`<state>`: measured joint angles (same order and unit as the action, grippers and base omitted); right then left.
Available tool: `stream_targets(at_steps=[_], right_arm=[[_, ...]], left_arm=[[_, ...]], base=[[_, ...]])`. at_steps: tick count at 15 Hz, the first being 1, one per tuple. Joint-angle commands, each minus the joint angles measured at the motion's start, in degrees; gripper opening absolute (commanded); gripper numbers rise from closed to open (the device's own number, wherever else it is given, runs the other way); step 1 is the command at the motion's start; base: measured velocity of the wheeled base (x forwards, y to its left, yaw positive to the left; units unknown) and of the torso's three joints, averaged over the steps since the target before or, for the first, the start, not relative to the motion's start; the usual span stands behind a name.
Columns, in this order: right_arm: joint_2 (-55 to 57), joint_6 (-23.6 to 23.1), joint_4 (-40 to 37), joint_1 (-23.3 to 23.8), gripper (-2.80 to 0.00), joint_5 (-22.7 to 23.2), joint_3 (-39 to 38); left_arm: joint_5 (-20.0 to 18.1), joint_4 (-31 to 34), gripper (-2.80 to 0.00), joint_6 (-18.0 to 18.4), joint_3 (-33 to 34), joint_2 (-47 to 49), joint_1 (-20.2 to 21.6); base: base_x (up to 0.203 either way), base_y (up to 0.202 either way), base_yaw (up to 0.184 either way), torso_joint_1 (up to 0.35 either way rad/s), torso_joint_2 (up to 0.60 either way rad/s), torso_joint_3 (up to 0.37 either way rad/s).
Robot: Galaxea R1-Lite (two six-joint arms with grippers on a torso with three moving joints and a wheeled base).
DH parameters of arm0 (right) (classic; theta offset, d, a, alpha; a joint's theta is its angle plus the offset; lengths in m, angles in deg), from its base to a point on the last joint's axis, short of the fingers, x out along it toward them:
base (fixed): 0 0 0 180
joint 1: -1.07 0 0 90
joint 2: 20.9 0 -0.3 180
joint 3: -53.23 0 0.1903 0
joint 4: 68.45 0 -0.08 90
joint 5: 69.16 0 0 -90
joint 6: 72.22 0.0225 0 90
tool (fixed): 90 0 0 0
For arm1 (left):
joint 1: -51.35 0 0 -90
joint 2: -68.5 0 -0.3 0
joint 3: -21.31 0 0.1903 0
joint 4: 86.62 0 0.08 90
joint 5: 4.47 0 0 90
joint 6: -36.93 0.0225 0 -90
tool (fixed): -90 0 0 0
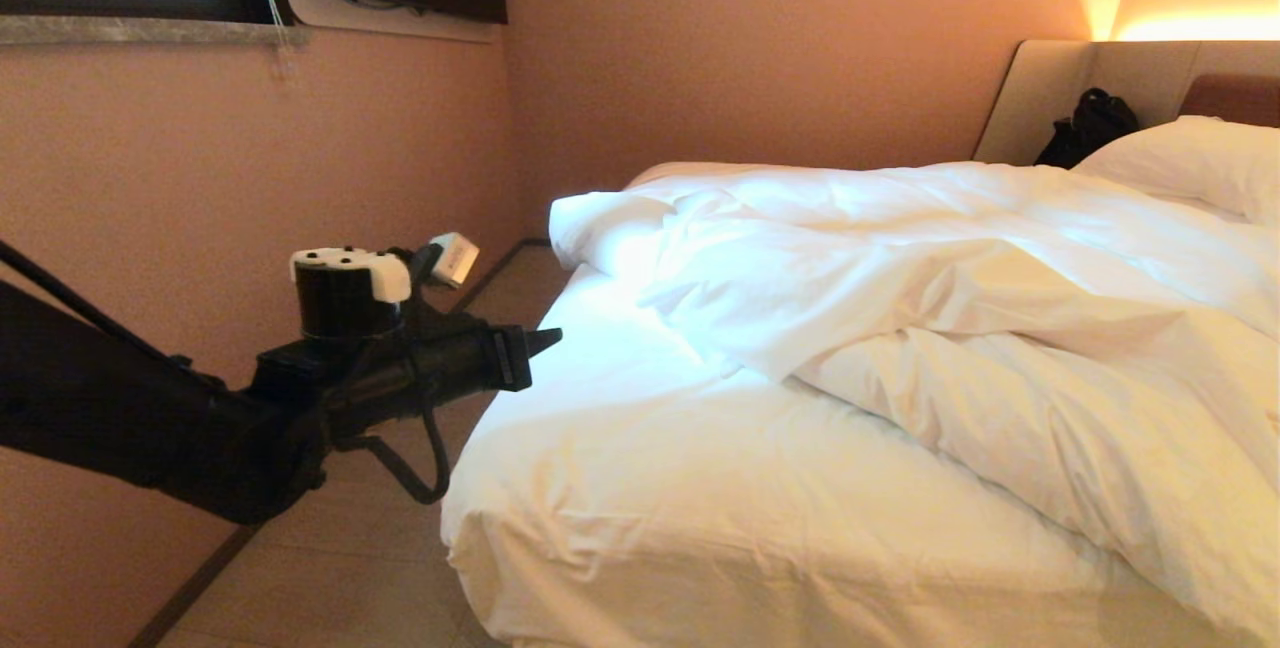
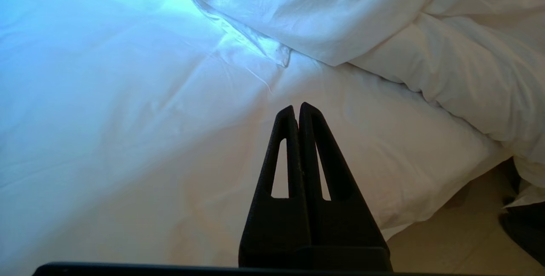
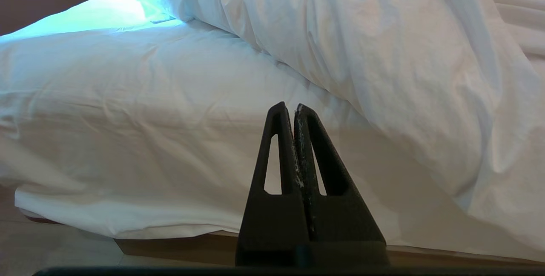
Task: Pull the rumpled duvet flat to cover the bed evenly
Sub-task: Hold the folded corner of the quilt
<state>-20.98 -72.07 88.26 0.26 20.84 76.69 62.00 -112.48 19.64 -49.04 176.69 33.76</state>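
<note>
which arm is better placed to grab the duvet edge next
Probably left. The left gripper, shut, is raised beside the bed, pointing toward the duvet bunched across the mattress. The right gripper, shut, sits low by the bed's side.

Closed black left gripper: beside white-sheeted bed edge; rumpled puffy white duvet heaped beyond its tips.

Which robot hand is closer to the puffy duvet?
Probably the left. The left gripper is raised at the bed's edge, pointing toward the duvet. The right gripper sits low beside the mattress, below the duvet.
</note>
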Motion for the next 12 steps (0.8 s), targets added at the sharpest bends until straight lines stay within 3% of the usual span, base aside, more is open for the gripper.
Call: stream_targets(at_steps=[1, 7, 12], right_arm=[[0.07, 0.02, 0.01, -0.06, -2.8, 0.0, -0.01], [0.07, 0.02, 0.01, -0.06, -2.8, 0.0, -0.01], [0.07, 0.02, 0.01, 0.03, -2.8, 0.0, -0.01]], left_arm=[[1.43, -0.32, -2.8, 0.03, -3.12, 4.64, -2.36], [2.92, 0.27, -2.8, 0.22, -13.77, 14.36, -4.96], [6.63, 1.05, -2.8, 1.56, -22.93, 21.79, -5.0]], base=[[0.0, 0.0, 0.0, 0.0, 0.0, 0.0], [0.0, 0.0, 0.0, 0.0, 0.0, 0.0], [0.0, 0.0, 0.0, 0.0, 0.0, 0.0]])
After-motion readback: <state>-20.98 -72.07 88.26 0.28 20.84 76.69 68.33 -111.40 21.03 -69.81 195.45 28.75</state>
